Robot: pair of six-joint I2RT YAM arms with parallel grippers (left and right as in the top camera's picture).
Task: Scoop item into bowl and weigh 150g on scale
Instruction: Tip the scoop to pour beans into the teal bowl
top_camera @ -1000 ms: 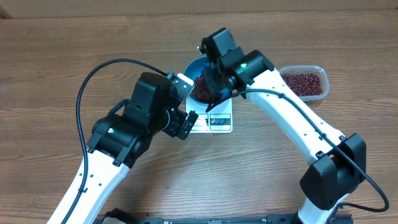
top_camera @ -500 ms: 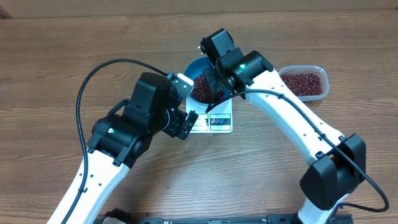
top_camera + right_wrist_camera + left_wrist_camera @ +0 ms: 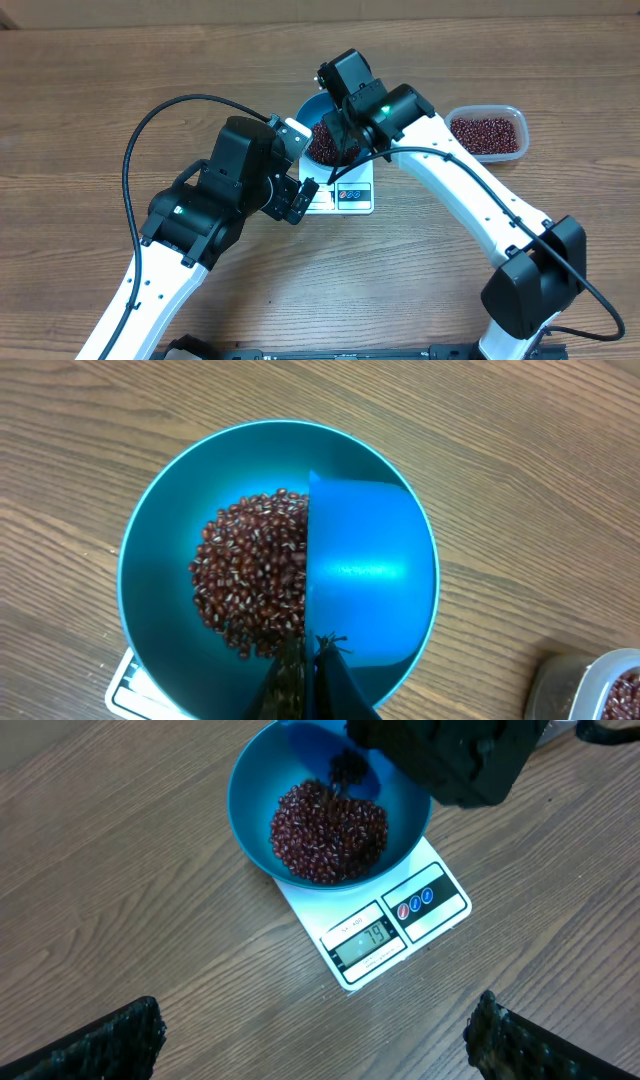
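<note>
Two tools over the worktop [image 3: 80, 80]. Spread the left tool [image 3: 300, 200] wide, left of centre, idle, merely viewing. Pressed the right tool [image 3: 308, 670] together above centre, pinching the scoop [image 3: 360, 570] by its handle. Seated the bowl [image 3: 250, 780] on the scale [image 3: 440, 905] to register weight. Tipped scoop over beans [image 3: 250, 570] heaped inside, likely pouring.

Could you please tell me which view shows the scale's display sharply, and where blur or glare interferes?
Left wrist view: the scale display is sharp and glare-free; the left claw's fingers are dark blurs at the bottom corners. Right wrist view: soft sheen on the scoop, right claw out of focus, display cropped out. Overhead view: display too small to read.
</note>
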